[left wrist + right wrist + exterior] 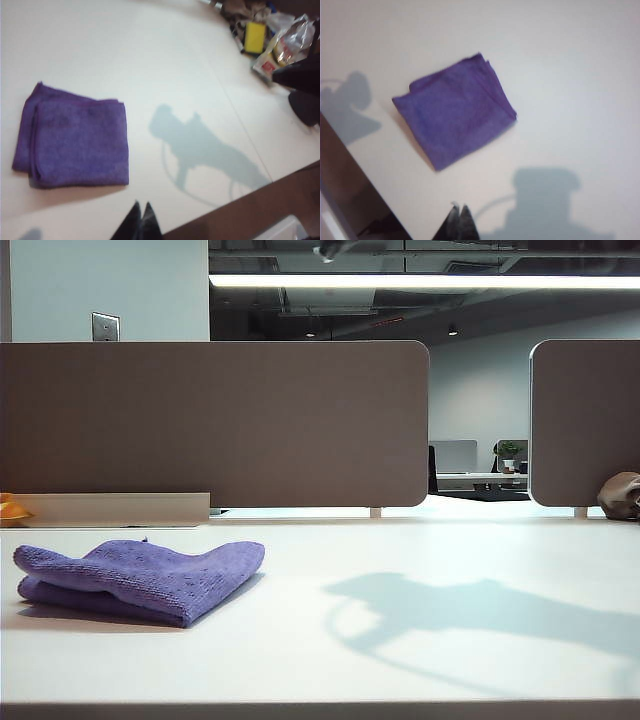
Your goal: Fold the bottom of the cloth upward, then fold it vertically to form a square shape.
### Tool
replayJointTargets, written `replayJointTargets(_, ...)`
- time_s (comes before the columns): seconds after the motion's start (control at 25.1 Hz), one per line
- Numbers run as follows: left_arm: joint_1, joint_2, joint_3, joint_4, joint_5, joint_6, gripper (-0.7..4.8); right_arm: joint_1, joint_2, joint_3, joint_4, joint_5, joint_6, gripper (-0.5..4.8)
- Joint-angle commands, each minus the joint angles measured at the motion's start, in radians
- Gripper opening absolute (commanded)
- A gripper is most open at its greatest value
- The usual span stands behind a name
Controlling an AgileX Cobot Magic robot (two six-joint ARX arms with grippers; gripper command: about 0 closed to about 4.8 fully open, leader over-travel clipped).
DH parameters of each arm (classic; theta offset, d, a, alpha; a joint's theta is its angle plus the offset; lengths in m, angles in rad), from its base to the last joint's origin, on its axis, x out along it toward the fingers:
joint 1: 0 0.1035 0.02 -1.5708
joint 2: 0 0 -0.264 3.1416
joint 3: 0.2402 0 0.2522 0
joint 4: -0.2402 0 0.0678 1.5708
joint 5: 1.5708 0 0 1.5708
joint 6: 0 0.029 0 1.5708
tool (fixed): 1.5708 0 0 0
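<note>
Wrist views show both claws, left claw (140,222) and right claw (460,220), closed and empty above the table (165,60), since the cloth (75,137) lies folded square.

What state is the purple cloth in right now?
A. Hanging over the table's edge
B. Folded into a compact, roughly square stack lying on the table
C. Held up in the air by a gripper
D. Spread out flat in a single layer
B: the cloth lies doubled into a layered, roughly square stack on the table, with the shut left gripper and shut right gripper both above it, touching nothing.
</note>
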Motion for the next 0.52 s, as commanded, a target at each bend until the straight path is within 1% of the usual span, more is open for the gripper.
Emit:
replayJointTargets(0.04,0.001,-0.077,0.002,-0.032,-0.011,0.068,-0.05,0.001,-0.127,-0.102,-0.003,0.010,0.010,-0.08)
replayJointTargets(0.28,0.001,-0.201,0.002,-0.031,-0.055,0.067,-0.05,0.001,-0.341,-0.263,0.077,0.078,0.090,-0.08)
replayJointTargets(0.36,0.001,-0.231,0.002,-0.031,-0.093,0.066,-0.05,0.000,-0.405,-0.311,0.106,0.097,0.129,-0.08)
replayJointTargets(0.52,0.001,-0.283,0.001,-0.037,-0.166,0.068,-0.05,0.001,-0.512,-0.385,0.151,0.152,0.157,-0.08)
